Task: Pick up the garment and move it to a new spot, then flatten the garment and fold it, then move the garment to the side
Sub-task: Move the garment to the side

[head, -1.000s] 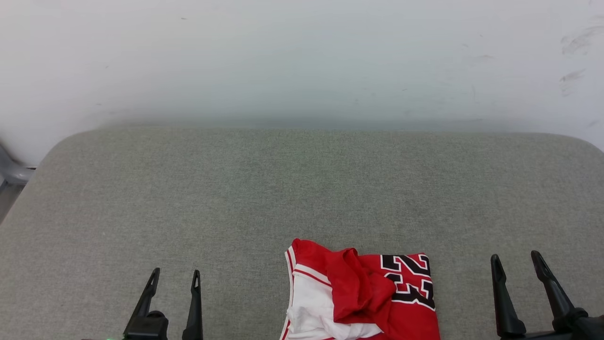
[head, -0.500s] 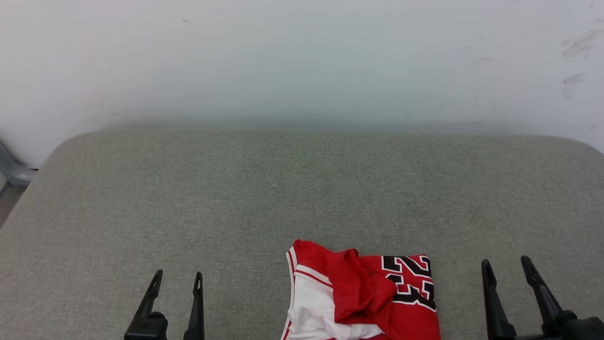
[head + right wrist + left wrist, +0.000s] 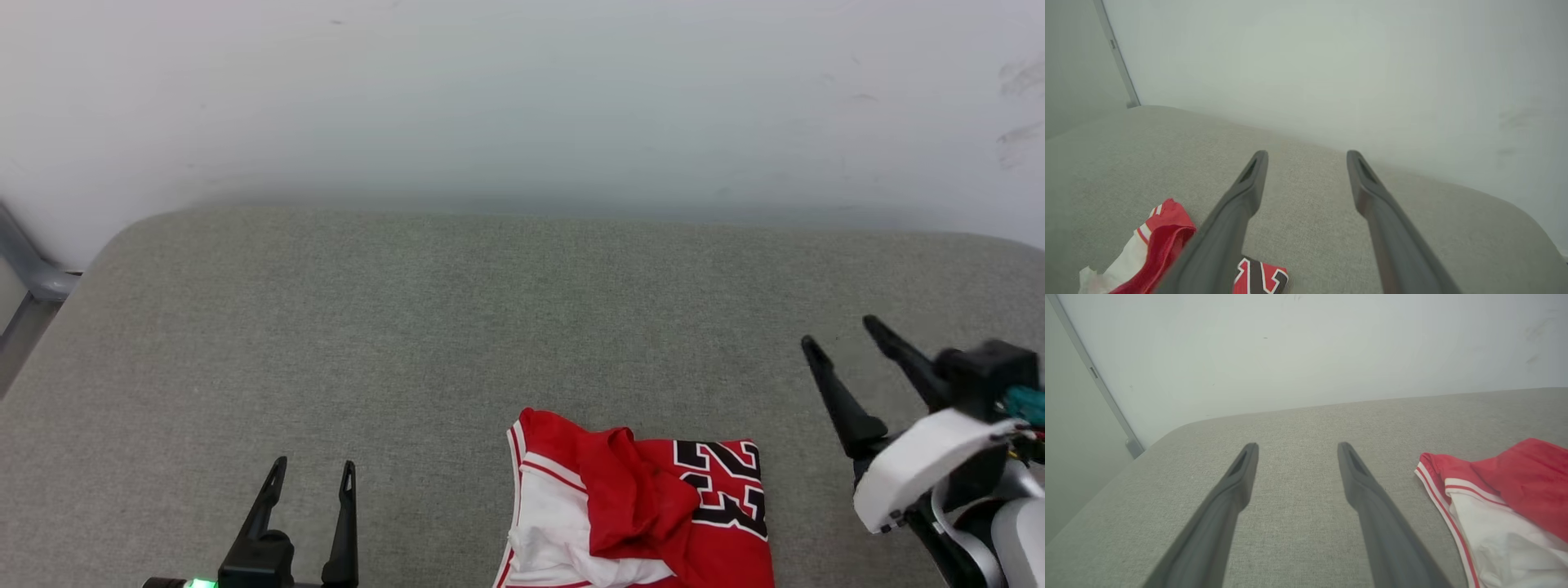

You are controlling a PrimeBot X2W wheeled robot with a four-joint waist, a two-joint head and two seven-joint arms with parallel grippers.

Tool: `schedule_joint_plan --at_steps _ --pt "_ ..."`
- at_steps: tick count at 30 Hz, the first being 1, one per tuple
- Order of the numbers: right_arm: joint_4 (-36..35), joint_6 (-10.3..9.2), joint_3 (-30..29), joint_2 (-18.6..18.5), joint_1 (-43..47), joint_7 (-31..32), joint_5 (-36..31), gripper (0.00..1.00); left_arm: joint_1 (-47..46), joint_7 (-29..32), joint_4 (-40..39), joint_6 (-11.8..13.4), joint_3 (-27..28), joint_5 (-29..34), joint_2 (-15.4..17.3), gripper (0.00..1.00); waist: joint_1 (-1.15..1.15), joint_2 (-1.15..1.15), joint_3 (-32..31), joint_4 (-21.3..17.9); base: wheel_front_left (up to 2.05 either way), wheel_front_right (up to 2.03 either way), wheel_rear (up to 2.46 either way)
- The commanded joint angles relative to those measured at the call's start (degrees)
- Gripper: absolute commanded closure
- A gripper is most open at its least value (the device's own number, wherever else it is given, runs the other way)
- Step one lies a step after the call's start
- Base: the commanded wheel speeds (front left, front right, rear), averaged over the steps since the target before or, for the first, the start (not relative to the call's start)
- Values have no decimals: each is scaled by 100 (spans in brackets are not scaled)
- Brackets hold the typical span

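Up and forward went the right gripper point(image 3: 839, 331) since a moment ago, so its white arm point(image 3: 918, 465) shows now too. Its two dark fingers stand wide apart with nothing in them, just off to the right of the garment point(image 3: 637, 506) and not touching it. The garment lies in a messy heap at the near edge of the gray cloth top point(image 3: 490, 327), between the two grippers, with red cloth bunched over a white part and dark numbers on its right side, while the left gripper point(image 3: 315, 464) sits low on the left, fingers apart and empty.
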Motion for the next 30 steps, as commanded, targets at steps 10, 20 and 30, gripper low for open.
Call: schedule_joint_plan --at_steps 10,20,30 --pt "346 -4 1141 -1036 -479 3585 1953 0 -119 -13 0 -20 -45 55 -39 0 0 0 192 170 0 0 0" --pt "781 -4 1245 -964 -557 4492 2630 0 -422 -13 -63 -56 -128 61 -116 0 0 0 685 482 0 0 0" --pt "1713 -3 1974 -679 -521 4321 2633 0 -685 -13 -13 -70 -185 48 -184 0 0 0 1123 682 0 0 0"
